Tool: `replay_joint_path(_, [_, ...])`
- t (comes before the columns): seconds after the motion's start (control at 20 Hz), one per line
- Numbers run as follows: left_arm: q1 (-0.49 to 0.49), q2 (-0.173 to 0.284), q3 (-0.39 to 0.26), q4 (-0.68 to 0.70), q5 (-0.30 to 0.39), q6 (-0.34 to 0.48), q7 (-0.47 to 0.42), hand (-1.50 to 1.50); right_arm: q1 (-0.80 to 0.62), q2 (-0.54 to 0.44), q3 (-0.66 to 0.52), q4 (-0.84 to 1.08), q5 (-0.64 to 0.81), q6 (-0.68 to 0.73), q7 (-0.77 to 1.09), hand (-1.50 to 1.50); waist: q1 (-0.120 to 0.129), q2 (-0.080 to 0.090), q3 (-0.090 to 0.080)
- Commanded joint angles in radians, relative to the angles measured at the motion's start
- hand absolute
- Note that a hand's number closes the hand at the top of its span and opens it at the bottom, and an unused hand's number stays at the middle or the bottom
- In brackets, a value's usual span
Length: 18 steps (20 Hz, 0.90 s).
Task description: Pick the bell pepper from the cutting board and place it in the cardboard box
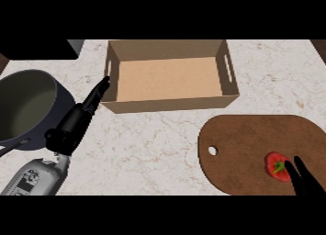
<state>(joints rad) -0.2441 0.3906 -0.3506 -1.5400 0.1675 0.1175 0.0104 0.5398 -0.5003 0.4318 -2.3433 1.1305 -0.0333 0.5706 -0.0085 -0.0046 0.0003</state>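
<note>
The right robot hand (pixel 305 180) is seen at the lower edge of the cutting board (pixel 246 137), its dark fingers (pixel 300 167) held straight and close together, with the tips just beside the bell pepper (pixel 278 166). Nothing is pinched by it; whether the pepper is already touched cannot be told. The pepper lies on the cutting board, toward the board's lower right part, so the pick has not been made.

The left robot hand (pixel 96 97) is stretched out well to the left of the cutting board, fingers straight and pressed together, with the tips against the left wall of the cardboard box (pixel 171 104). Nothing is held by it.

The box stands on the desk (pixel 158 147) just above the cutting board, and nothing is seen inside it. A grey pot (pixel 23 108) stands further left, beyond the left forearm.

The task is judged to be at its start: the grasp, the lift, the carry to the box and the release are all left.
</note>
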Motion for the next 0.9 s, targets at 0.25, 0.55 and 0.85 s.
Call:
replay_joint_path(0.25, [0.009, -0.080, -0.006, -0.011, -0.060, -0.024, 0.081, 0.00, -0.212, 0.146, 0.047, 0.055, 0.031, 0.170, 0.120, -1.50, 0.008, 0.005, 0.000])
replay_joint_path(0.55, [0.001, -0.098, 0.055, 0.038, -0.075, -0.078, 0.043, 0.00, -0.259, 0.165, -0.055, 0.188, -0.018, 0.185, 0.088, -1.50, 0.005, 0.005, 0.000])
replay_joint_path(0.85, [0.055, -0.122, 0.060, -0.009, -0.126, -0.084, 0.050, 0.00, -0.268, 0.161, -0.144, 0.338, -0.053, 0.079, -0.045, -1.50, 0.006, 0.004, 0.000])
